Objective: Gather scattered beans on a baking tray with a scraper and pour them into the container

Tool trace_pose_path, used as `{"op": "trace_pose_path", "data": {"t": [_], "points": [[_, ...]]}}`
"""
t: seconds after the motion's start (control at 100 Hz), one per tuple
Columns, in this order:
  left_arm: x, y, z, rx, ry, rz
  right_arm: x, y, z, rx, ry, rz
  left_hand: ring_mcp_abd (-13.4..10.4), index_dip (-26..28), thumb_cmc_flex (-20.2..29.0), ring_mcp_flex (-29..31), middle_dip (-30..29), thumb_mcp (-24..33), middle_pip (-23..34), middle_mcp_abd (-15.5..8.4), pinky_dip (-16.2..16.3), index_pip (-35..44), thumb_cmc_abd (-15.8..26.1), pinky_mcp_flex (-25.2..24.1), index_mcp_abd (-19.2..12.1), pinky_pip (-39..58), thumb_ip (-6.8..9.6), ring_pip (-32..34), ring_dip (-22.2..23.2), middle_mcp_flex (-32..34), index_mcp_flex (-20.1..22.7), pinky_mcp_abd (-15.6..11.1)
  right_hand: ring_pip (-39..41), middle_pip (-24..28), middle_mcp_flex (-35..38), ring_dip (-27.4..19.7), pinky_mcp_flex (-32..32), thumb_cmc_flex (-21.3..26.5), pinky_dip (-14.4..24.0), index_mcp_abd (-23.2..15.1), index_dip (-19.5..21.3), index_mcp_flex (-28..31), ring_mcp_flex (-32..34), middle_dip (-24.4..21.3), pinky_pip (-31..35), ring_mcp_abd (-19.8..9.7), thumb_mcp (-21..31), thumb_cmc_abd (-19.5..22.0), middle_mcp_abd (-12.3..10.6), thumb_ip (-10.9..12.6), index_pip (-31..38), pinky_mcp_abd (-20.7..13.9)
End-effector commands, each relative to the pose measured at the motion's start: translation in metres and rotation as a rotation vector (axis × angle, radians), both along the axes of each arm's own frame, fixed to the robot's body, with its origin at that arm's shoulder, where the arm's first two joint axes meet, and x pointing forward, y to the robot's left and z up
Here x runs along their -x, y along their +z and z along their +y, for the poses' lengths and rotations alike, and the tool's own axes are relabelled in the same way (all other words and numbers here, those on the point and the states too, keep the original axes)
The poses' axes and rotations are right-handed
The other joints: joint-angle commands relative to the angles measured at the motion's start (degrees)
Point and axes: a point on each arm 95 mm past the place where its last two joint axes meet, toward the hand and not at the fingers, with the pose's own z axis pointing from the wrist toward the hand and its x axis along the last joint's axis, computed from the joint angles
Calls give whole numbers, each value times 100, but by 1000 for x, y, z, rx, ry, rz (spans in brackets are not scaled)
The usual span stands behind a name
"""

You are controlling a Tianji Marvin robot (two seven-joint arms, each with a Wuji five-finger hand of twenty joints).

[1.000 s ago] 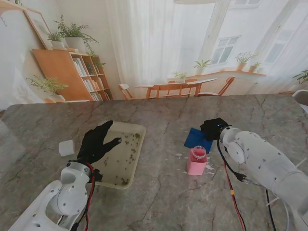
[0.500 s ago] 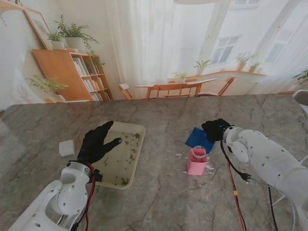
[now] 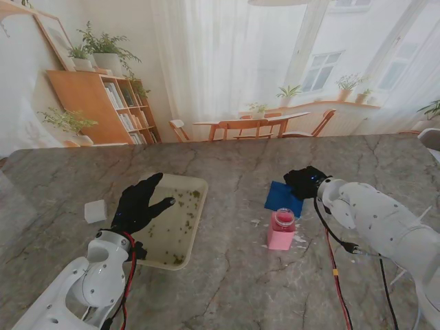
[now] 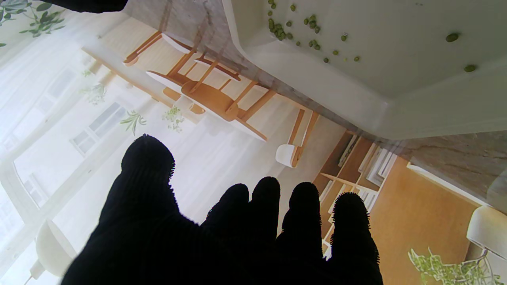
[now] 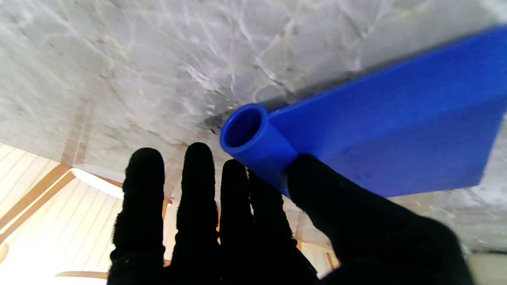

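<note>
A cream baking tray (image 3: 196,184) lies left of centre with green beans (image 3: 185,206) scattered over its floor. My left hand (image 3: 137,203), in a black glove, hovers open over the tray's left edge with fingers spread. The left wrist view shows that hand (image 4: 237,229), the tray rim (image 4: 336,99) and beans (image 4: 293,31). A blue scraper (image 3: 282,198) rests on the table to the right, its tubular handle end raised. My right hand (image 3: 306,182) pinches that handle (image 5: 253,138) between thumb and index finger (image 5: 257,229). The pink container (image 3: 281,230) stands just nearer to me than the scraper.
A small white block (image 3: 95,211) sits on the marble table (image 3: 234,275) left of the tray. White specks lie around the pink container. A red and black cable (image 3: 333,268) hangs from the right arm close to the container.
My right hand and forearm shifted slightly at the scraper's handle, and the scraper moved a little with them. The left hand and tray have not moved.
</note>
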Motion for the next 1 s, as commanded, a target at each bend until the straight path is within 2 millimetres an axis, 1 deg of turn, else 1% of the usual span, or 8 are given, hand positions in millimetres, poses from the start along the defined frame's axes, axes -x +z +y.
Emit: {"op": "trace_pose_path", "data": {"t": [0.0,0.22,0.27,0.58,0.68,0.7,0.84,0.99], "points": [[1,-2,-2,1,-5,7,13,-23,8,13,11,62,-125,46,156,95,47,-75,-14,-182,-71,14,243,-11,-7,47,-86,-25,48,48,35,-171,71,92,-36,73,-82,1007,49,-3998,173,18,-94,-99,54,-70,-354,-253,-286,669,797,-52],[1,-3,-2,2,-5,9,8,-14,19,-4,34,29,-135,46,157,99,47,-75,-15,-195,-73,13,250,-12,-12,48,-86,-23,50,47,32,-179,65,89,-175,73,-140,520,57,-3303,309,-259,-157,-218,48,-29,-226,-318,-235,901,16,-22],[1,-3,-1,0,-6,8,7,-12,20,4,36,27,-135,46,152,103,49,-78,-12,-191,-71,12,246,-6,-9,52,-87,-22,50,53,30,-177,47,19,-261,66,-195,166,61,-2928,844,-338,-214,-246,39,14,-86,-419,-162,1189,-522,6],[2,-3,-2,0,-8,6,8,-2,7,39,13,55,-135,46,158,104,50,-75,-12,-186,-73,14,250,-10,-8,57,-86,-22,52,56,35,-181,-46,-398,-630,24,-505,-1399,53,-1502,1282,-713,-510,-224,-12,197,-234,-502,235,1114,-2020,87],[2,-3,-3,-2,-13,6,9,1,3,42,4,58,-140,47,159,104,50,-76,-11,-198,-75,16,250,-13,-6,55,-86,-23,52,56,38,-182,-71,-509,-699,9,-572,-1714,41,-1309,1452,-657,-575,-211,-39,228,-293,-465,307,1114,-2436,88],[2,-3,-3,-2,-13,7,9,2,3,42,2,59,-133,46,163,110,50,-75,-11,-191,-76,15,247,-13,-3,54,-86,-20,53,57,37,-181,-84,-557,-728,-1,-600,-1859,29,-1253,1766,-618,-604,-178,-48,244,-320,-425,327,1093,-2692,105],[1,-3,-3,-2,-16,8,11,4,0,42,0,71,-133,46,159,111,50,-76,-11,-192,-76,14,248,-9,-2,57,-86,-20,52,61,37,-181,-189,-793,-897,-50,-755,-2629,-13,-1016,1830,-727,-758,-207,-131,321,-312,-462,484,1051,-3248,126],[2,-3,-3,-1,-16,7,14,5,-4,51,10,100,-130,46,160,132,54,-74,-3,-179,-77,16,246,-6,-7,60,-86,-15,54,84,41,-180,-362,-1189,-1344,-146,-1018,-3200,-95,-476,2284,-1337,-1116,-205,-234,470,-381,-577,824,942,-4184,153]]}}
